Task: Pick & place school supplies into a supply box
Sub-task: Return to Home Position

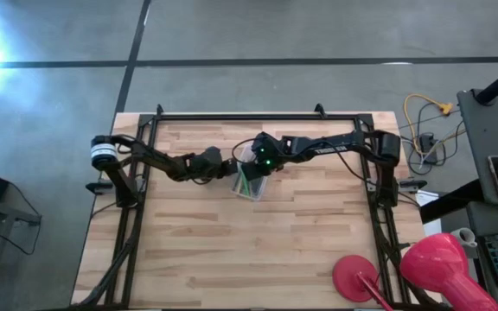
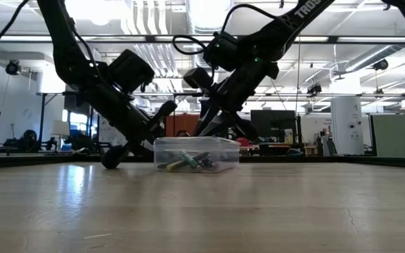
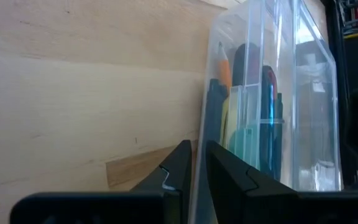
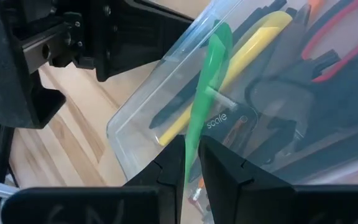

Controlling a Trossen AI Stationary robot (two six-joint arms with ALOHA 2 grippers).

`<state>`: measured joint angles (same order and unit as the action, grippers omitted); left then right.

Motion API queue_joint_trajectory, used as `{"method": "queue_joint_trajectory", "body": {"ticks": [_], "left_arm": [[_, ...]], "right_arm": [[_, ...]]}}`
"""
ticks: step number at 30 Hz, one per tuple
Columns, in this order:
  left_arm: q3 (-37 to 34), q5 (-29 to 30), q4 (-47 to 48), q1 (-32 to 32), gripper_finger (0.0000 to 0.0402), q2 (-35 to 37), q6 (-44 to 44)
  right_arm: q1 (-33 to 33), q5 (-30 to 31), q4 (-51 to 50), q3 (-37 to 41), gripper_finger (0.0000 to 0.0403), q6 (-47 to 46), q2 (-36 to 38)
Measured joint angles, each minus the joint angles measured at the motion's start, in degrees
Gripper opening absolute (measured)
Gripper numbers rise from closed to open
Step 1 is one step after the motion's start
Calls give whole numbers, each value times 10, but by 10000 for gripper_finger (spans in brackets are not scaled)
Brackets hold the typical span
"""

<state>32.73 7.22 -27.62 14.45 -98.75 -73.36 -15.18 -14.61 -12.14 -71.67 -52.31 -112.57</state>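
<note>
The clear supply box (image 1: pixel 251 181) rests on the wooden table near its middle, also in the low view (image 2: pixel 195 153). In it lie a yellow pen (image 4: pixel 253 46), an orange pencil (image 3: pixel 224 65), dark pens and red-handled scissors (image 4: pixel 347 37). My left gripper (image 3: pixel 196 152) is at the box's left side (image 1: pixel 230 170), shut outside its wall. My right gripper (image 4: pixel 191 155) slants down over the box from the far right (image 1: pixel 256 167), shut above a green pen (image 4: pixel 207 81). My left gripper is at the box's clear side wall (image 3: pixel 197 134), its two fingers closed on nothing, both outside the box. It comes slanting down from the table's left. The box's bottom stays on the table. My right gripper is closed on nothing above the green pen's near end (image 4: pixel 191 140), slanting down from the far right. The pen runs on ahead of the fingers, its far end (image 4: pixel 221 34) over the other supplies in the box.
A red round-based object (image 1: pixel 360 278) and a pink thing (image 1: pixel 439 263) stand at the table's near right corner. A black frame (image 1: pixel 258 117) runs along the table's far edge and sides. Bare wood lies toward the near edge.
</note>
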Motion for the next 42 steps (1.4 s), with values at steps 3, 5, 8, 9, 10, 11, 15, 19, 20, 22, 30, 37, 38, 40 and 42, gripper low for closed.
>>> {"method": "queue_joint_trajectory", "body": {"ticks": [3, 5, 8, 9, 10, 11, 15, 19, 20, 22, 30, 37, 38, 40, 42], "left_arm": [[-13, -9, 12, 0, 33, 21, 13], [-29, -15, 34, -2, 33, 47, 16], [-63, -15, 54, -2, 33, 96, 14], [-73, -12, 62, -2, 33, 117, 18], [-83, -9, 60, -4, 33, 142, 25], [-91, -8, 56, -5, 33, 169, 34], [-122, -7, 52, -11, 33, 293, 53], [-135, 2, 43, -32, 33, 434, 125], [-133, 1, 41, -46, 33, 466, 172], [-127, 0, 43, -82, 33, 526, 268], [-103, 22, 65, -246, 33, 641, 453], [-115, 53, 75, -264, 33, 643, 473], [-114, 53, 71, -264, 33, 645, 485], [-116, 53, 71, -264, 33, 659, 509], [-123, 52, 72, -264, 33, 676, 522]], "right_arm": [[0, 8, -7, 2, 47, 13, 14], [1, 35, -15, 4, 47, 28, 32], [-2, 87, -21, 5, 48, 66, 75], [-2, 103, -18, 5, 48, 91, 94], [-2, 113, -15, 3, 48, 120, 115], [-2, 119, -14, 3, 48, 152, 134], [5, 118, -39, 7, 48, 274, 215], [13, 114, -95, 5, 48, 437, 320], [14, 114, -125, 4, 48, 468, 346], [18, 117, -192, 5, 48, 468, 392], [71, -18, -241, 133, 48, 405, 591], [82, -22, 65, 372, 48, 331, 772], [82, -26, 80, 395, 48, 326, 791], [82, -19, 84, 433, 48, 315, 829], [81, -1, 85, 466, 48, 290, 861]]}}
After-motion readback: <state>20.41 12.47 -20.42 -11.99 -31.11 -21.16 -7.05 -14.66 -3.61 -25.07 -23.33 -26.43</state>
